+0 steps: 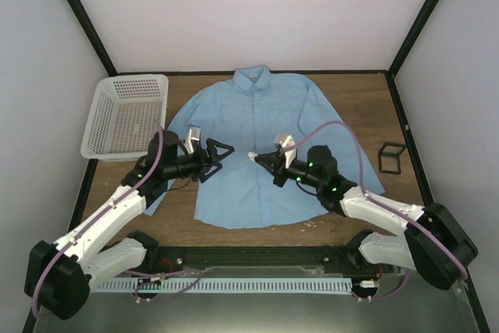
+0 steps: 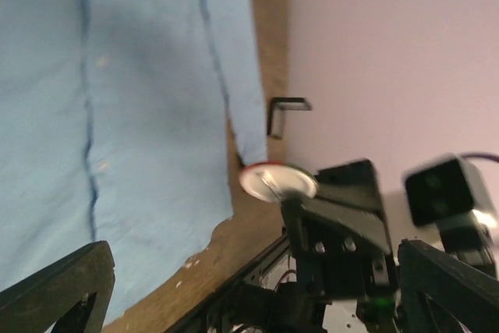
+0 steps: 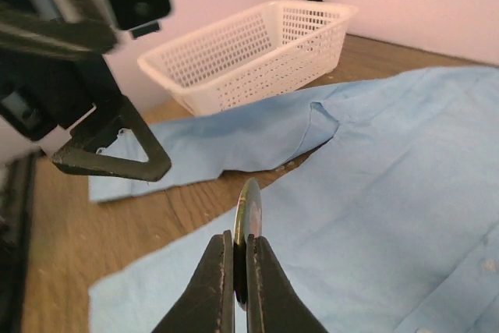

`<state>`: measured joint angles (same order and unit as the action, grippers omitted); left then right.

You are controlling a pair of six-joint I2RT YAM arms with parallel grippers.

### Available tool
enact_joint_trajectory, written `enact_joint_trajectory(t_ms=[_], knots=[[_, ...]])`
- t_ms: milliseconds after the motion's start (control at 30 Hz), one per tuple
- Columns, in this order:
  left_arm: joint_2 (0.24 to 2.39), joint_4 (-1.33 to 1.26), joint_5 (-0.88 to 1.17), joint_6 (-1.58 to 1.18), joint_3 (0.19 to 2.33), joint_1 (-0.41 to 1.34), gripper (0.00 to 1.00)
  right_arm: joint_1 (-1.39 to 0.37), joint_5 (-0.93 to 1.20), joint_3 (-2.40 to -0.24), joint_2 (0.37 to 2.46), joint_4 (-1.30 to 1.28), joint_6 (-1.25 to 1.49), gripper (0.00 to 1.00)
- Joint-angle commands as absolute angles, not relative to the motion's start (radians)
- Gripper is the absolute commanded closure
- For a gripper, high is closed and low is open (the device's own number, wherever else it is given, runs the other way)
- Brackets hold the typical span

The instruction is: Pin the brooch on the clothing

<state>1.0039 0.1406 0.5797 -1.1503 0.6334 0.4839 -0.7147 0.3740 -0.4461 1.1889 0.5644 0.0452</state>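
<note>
Brooch (image 3: 248,214) is pinched edge-on betw. fully closed right jaws, above the shirt (image 1: 249,115) front near its button line. Left jaws are spread wide, empty, over shirt's left half. Brooch judged light, thin, rigid, prob. slippery: best gripped by rim. Shirt is soft and may bunch.

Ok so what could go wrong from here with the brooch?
The right hand pinches the brooch only by its thin edge, at its very tips, so it could twist or slip out. The open left hand hangs close by, so the two might bump. The shirt lies loose on the table, so it may bunch when pressed.
</note>
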Motion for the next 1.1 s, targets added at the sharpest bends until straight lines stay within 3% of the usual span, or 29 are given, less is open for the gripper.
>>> enact_joint_trajectory(t_ms=[0,233,467,700,1067], knots=[[0.958,0.01,0.592,-0.983,0.663,0.481,0.0,-0.597,0.605,-0.509,1.145,0.43,0.48,0.99],[0.99,-0.219,0.686,-0.985,0.611,0.487,0.04,-0.528,0.884,-0.599,1.161,0.493,0.784,0.99],[1.017,-0.097,0.751,-0.856,0.69,0.494,0.17,-0.526,1.108,-0.767,1.236,0.307,0.671,0.99],[1.034,-0.061,0.864,-0.762,0.729,0.514,0.26,-0.525,1.197,-0.84,1.304,0.194,0.597,0.99],[1.085,0.072,0.861,-0.645,0.798,0.577,0.56,-0.525,1.248,-0.87,1.325,0.137,0.536,0.99]])
